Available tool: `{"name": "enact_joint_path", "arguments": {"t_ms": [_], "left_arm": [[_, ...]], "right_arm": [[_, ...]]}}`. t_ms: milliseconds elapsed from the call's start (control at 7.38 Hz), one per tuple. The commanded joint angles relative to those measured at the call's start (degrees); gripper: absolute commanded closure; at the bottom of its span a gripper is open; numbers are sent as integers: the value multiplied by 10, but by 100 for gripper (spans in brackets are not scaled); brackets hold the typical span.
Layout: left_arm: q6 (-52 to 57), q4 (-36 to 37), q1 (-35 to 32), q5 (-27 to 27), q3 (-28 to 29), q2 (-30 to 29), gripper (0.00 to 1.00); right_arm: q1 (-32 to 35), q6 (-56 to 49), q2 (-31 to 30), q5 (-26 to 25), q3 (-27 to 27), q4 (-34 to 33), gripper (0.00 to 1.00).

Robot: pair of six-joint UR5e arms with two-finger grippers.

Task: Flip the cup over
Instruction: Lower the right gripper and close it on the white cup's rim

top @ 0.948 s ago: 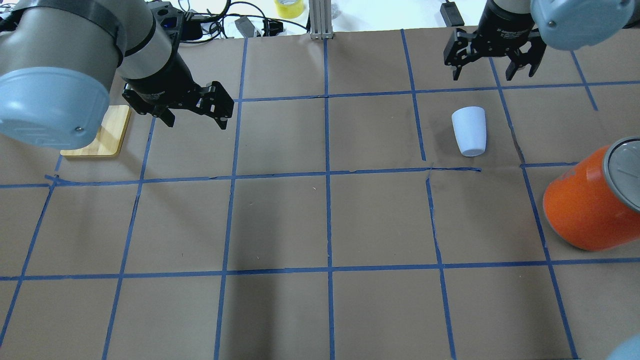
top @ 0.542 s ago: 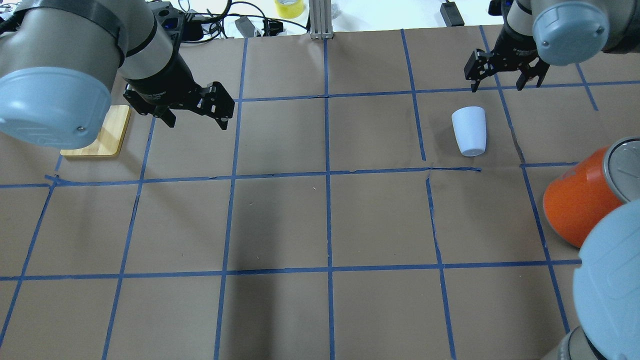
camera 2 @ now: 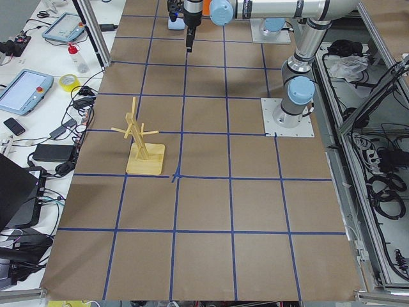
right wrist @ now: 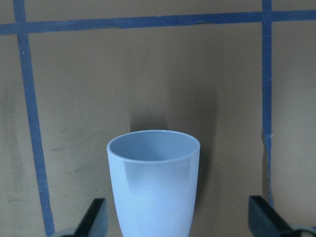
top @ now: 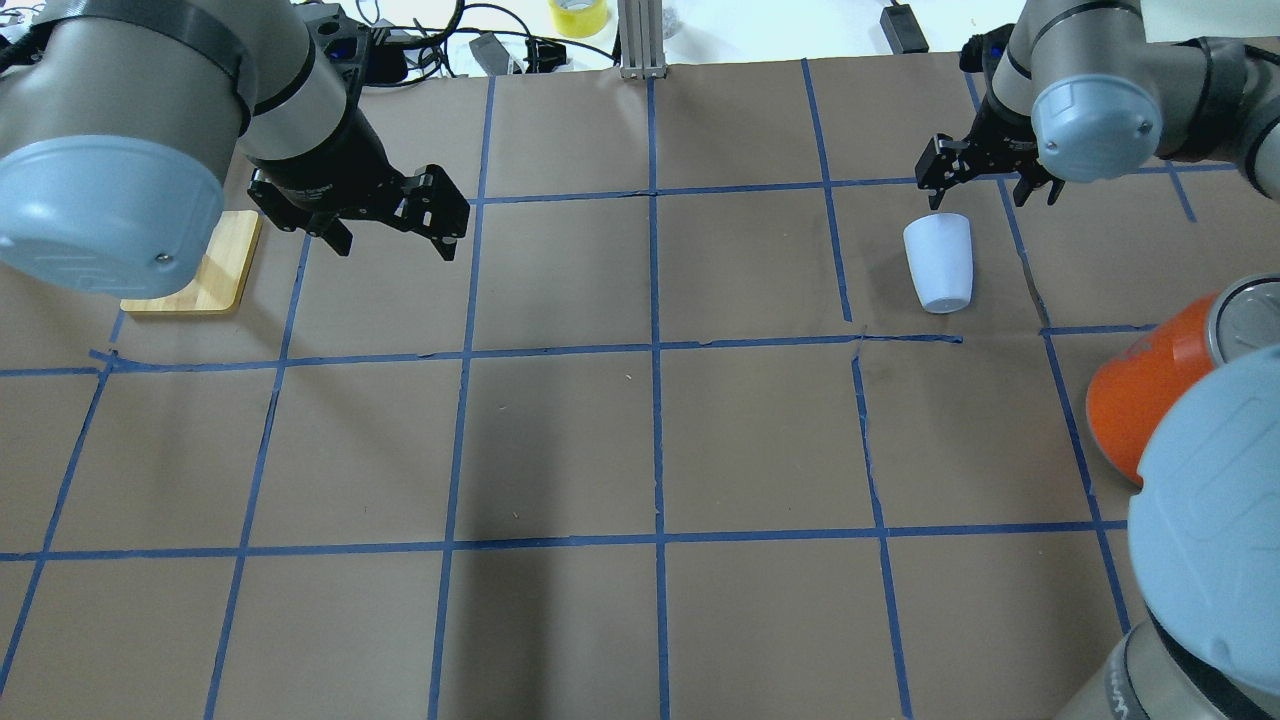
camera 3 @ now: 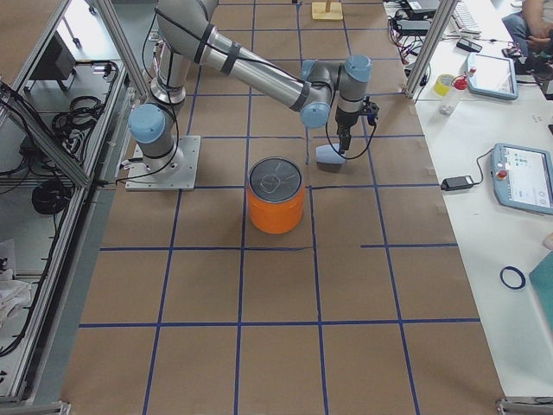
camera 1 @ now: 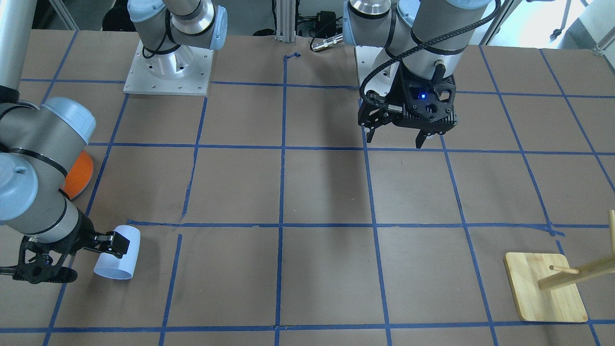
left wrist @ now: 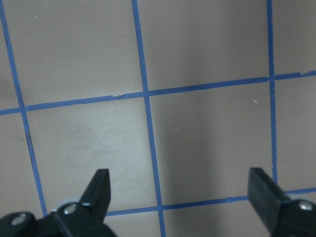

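the right fingers (right wrist: 96, 217) are spread wide and grasp nothing. in the right wrist view the cup (right wrist: 153, 182) sits in the gap between them, clear of both tips, with its open mouth showing at the far end and its lower body cut off by the bottom edge. the overhead and front-facing views show it lying on its side on the bench (top: 560, 440), narrow base toward the robot and mouth away from it. the right arm (top: 1090, 130) reaches out from its base across the bench, wrist bent so the fingers point down at the mouth end of the cup. in the front-facing view one tip overlaps the cup's wall, and whether it touches cannot be told there. behind these fingers, back toward the robot, stands an orange can (camera 3: 276, 207), well apart from the cup. overhead it is half hidden by the arm's light-blue elbow joint, and from the front only a sliver shows behind the forearm. well across the bench, the left fingers (left wrist: 98, 190) are also released and empty, pointing down over brown paper crossed by blue tape lines (left wrist: 148, 143), with the left arm (top: 130, 130) hanging above the bench. just outside them, on the side away from the cup, is a wooden stand (camera 1: 538, 293). its pegs are cut off at the frame edge in the front-facing view, and its base is partly covered by the left arm overhead.
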Motion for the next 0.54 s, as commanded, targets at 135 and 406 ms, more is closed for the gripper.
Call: {"name": "enact_joint_path", "arguments": {"t_ms": [135, 406], "left_arm": [[0, 0, 0, 0, 0, -1, 0], [-3, 1, 0, 0, 0, -1, 0]], "right_arm": [[0, -2, 28, 0, 2, -17, 0], [0, -31, 30, 1, 3, -17, 0]]}}
